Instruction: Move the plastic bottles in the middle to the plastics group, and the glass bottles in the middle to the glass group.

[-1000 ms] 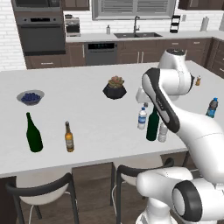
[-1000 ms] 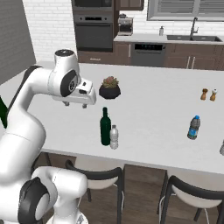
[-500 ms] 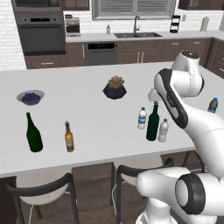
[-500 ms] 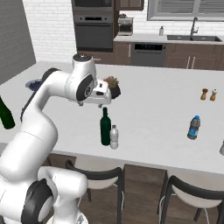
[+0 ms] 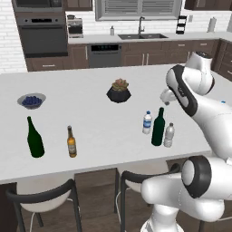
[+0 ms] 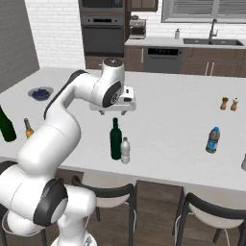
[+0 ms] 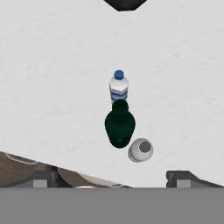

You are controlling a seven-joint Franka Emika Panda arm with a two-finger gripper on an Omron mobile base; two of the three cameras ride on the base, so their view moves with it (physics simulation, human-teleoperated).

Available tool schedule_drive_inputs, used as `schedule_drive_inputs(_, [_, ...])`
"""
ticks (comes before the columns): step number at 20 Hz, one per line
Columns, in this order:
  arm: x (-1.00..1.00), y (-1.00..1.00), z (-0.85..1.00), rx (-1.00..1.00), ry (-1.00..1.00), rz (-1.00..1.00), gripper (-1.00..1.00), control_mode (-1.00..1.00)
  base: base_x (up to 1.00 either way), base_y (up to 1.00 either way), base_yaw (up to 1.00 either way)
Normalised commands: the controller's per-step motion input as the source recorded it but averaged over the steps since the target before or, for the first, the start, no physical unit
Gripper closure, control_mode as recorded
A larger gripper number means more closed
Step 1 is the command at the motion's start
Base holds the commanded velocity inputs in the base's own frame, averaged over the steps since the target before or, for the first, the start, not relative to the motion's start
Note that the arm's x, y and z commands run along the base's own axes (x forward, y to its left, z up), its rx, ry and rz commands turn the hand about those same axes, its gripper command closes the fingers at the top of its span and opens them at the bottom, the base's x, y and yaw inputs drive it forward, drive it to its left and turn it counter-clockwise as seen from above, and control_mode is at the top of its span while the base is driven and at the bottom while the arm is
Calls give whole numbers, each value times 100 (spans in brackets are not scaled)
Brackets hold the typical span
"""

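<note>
Hovering high over the middle cluster near the bench [image 5: 90, 122] front edge, hand [image 6: 114, 104] empty, fingers apart, risks clipping a plastic water bottle [image 7: 140, 150] touching the green glass bottle [image 7: 119, 127] and toppling it off the edge.

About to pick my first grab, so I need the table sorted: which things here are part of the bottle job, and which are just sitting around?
Job:
- two water bottles
- middle green bottle
- blue bottle
- wine bottle
- beer bottle

Lying about:
- plant pot
- blueberry bowl
- shakers
</note>
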Motion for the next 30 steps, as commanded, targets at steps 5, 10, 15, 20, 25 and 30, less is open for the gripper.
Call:
schedule_drive_inputs(5, [10,0,-9,-1,0,0,-100,-100,0,0,0])
schedule_drive_inputs(10, [0,11,-13,-1,4,-1,-100,-100,0,0,0])
schedule_drive_inputs(15, [0,21,-18,0,3,-8,-100,-100,0,0,0])
schedule_drive_inputs(20, [0,1,-20,0,-1,-9,-100,-100,0,0,0])
schedule_drive_inputs(25, [18,0,-19,0,-2,-10,-100,-100,0,0,0])
schedule_drive_inputs(30, [43,0,-16,-2,0,-6,-100,-100,0,0,0])
